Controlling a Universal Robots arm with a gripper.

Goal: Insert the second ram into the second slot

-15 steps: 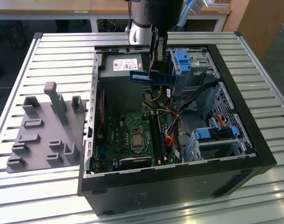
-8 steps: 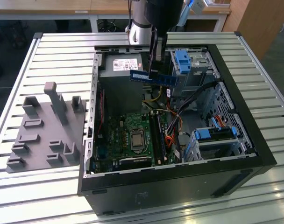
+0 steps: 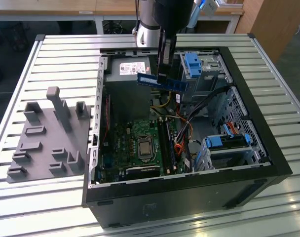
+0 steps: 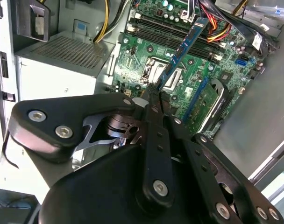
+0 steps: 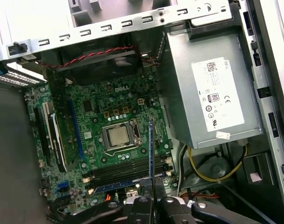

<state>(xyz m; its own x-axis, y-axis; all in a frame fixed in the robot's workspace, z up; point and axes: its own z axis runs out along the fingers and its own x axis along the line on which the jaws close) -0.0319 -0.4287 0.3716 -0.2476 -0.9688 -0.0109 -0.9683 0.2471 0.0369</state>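
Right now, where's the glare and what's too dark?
Exterior view: sheen on the slatted table, second ram evenly lit in the gripper. First wrist view: washed-out white past the case rim, motherboard evenly lit. Second wrist view: black gripper darkens the foreground.

On power supply, white label with symbols; print unreadable.

Grey fixture tray beside open computer case.

Slatted metal table w/ wood-top bench behind; wood cabinet at the exterior view's right; dark grey floor.
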